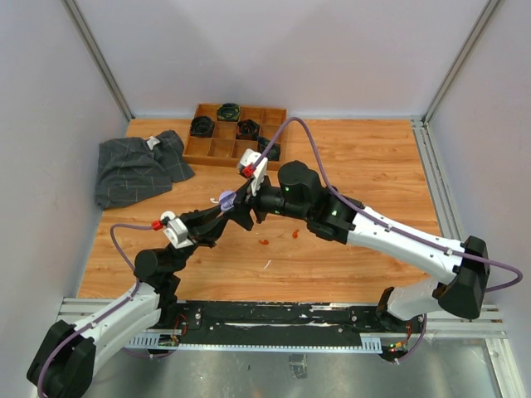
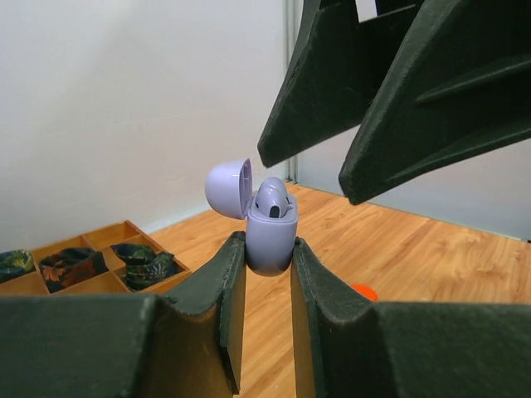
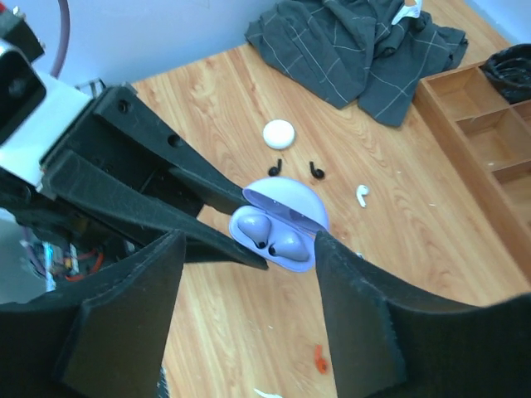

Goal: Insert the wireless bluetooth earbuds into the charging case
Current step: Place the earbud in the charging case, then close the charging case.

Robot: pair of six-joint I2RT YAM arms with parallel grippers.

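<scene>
Pinching the smooth lilac charging case (image 2: 272,236) low on its body, the left claw (image 2: 267,246) holds it upright, domed lid (image 2: 228,186) hinged back, probably so its wells face the right claw (image 2: 315,170), which hangs above, jaws apart and empty. Two glossy lilac earbuds (image 3: 289,246) sit inside. On the wooden counter (image 3: 207,116), black earbuds (image 3: 275,165) lie at twelve o'clock of it, a white earbud (image 3: 362,195) at two.

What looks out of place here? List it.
Loose on the table: black earbuds, white earbud, orange-red earbud, all outside any case. Grey cloth lies crumpled beside the wooden tray.
</scene>
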